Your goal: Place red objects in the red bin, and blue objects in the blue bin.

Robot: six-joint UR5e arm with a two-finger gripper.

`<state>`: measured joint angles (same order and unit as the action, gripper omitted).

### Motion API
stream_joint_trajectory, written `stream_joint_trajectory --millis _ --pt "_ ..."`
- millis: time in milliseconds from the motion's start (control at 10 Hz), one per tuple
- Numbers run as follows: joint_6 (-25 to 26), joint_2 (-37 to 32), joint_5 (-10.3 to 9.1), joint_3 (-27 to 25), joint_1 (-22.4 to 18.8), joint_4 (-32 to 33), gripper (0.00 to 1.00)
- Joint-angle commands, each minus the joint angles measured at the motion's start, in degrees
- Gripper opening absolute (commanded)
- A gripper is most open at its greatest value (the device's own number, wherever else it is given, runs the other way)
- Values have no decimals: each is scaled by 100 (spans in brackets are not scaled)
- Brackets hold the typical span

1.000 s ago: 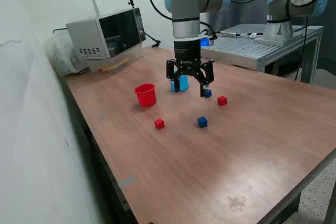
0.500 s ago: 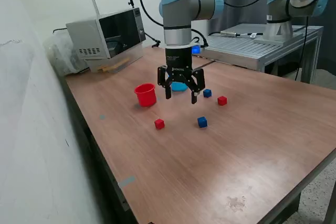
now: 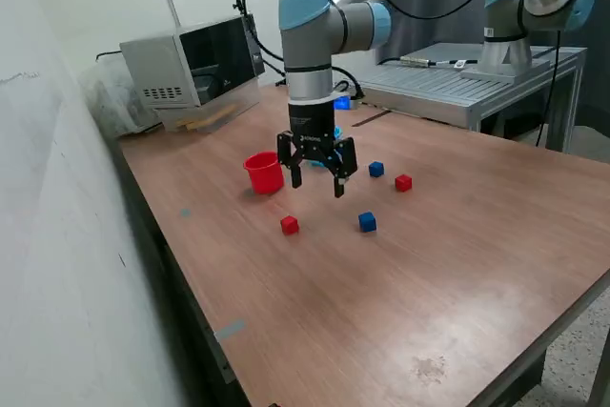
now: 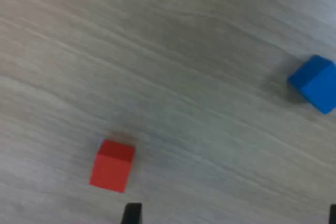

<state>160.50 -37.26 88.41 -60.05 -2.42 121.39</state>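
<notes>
My gripper [image 3: 316,181] hangs open and empty above the table, just to the exterior view's right of the red cup [image 3: 264,172]. One red cube [image 3: 290,225] lies in front of the cup and shows in the wrist view [image 4: 112,165]. A blue cube [image 3: 367,222] lies to its right and shows in the wrist view [image 4: 316,83]. A second blue cube [image 3: 376,170] and a second red cube [image 3: 403,182] lie further back right. The light blue cup [image 3: 335,133] is mostly hidden behind my gripper. Only fingertips [image 4: 132,212] show at the wrist view's edge.
A microwave [image 3: 195,66] stands at the table's back left corner. A second arm [image 3: 534,7] stands on a metal bench [image 3: 467,88] at the back right. The wooden table [image 3: 400,293] has its front edge along the exterior view's lower right.
My gripper has moved to the exterior view's left, from beside the far blue cube to beside the red cup. The cubes and cups have not moved.
</notes>
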Motion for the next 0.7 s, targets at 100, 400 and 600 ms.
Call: stream_joint_trajectory --millis 100,400,600 --pt "7 254 27 274 250 7 100" --pt "16 333 18 318 321 7 100" --pt "16 465 18 397 313 7 100"
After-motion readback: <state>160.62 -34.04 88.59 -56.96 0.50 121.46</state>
